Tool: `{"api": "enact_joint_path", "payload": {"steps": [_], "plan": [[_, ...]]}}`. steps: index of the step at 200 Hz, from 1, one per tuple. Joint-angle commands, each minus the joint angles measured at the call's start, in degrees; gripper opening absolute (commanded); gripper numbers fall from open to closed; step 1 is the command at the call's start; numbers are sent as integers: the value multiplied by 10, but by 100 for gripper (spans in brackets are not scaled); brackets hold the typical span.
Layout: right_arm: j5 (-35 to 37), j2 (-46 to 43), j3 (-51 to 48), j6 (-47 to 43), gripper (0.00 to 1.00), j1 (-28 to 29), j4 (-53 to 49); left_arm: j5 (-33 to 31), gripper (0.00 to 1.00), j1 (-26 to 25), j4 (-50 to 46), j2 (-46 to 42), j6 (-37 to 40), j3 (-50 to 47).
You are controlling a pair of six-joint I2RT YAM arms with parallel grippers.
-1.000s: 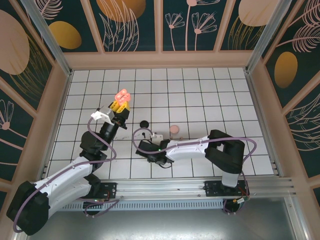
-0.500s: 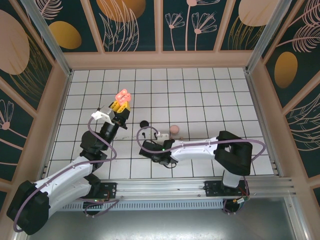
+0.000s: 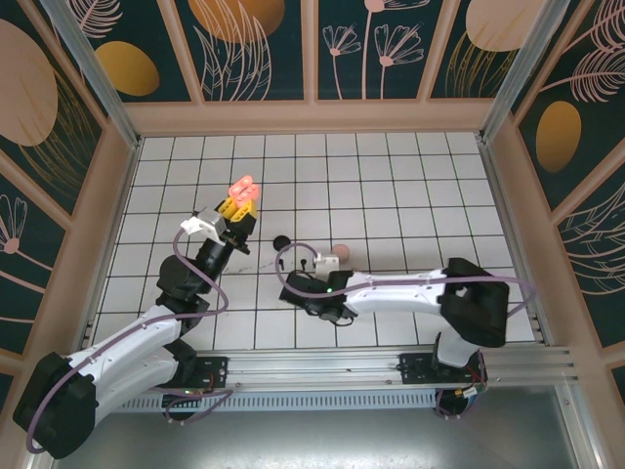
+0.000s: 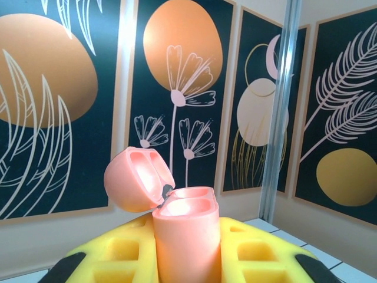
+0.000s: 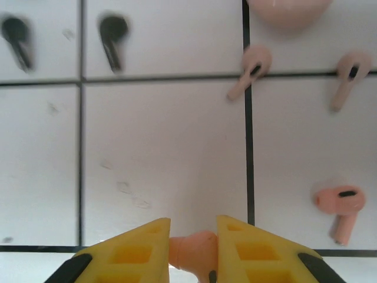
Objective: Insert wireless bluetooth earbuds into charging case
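Note:
My left gripper [image 3: 234, 207] is raised and shut on the pink charging case [image 4: 184, 236]. The case stands upright between the yellow fingers [image 4: 259, 253] with its lid [image 4: 134, 180] hinged open and both wells empty. In the top view the case [image 3: 241, 189] shows above the tiles. My right gripper [image 5: 193, 227] hangs low over the white tiles, shut on one pale pink earbud [image 5: 197, 253]. Three more pink earbuds [image 5: 250, 69] [image 5: 349, 76] [image 5: 340, 206] lie loose ahead and to the right. Two black earbuds [image 5: 113, 34] [image 5: 16, 38] lie at the upper left.
A pink rounded object [image 5: 288, 9] sits at the top edge of the right wrist view, and it appears again as the pink rounded object [image 3: 341, 252] just beyond the right wrist [image 3: 314, 285]. Patterned walls [image 3: 312, 49] and metal posts enclose the tiled table [image 3: 410, 195].
The right arm's elbow has swung to the right, and its wrist has shifted slightly right and away from me. The left arm holds still with the open case.

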Motion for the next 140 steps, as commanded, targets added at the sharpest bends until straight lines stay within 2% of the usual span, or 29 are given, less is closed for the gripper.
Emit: {"api": "enact_joint_path", "payload": {"steps": [1,22,47,102,140], "plan": [[54,-86,33,-64,22,-16,5,45,0,3,7,-2,17,19],[62,-165,54,-156,23,-38,54,96,0,3,17,2,36,18],[30,-237,89,-280,23,-75,136,177,0,3,22,19,62,27],[-149,-273,138,-488,24,-144,289,318,0,2,-8,103,102,104],[-278,-273,125,-539,24,-188,353,361,0,1,-4,151,121,159]]}}
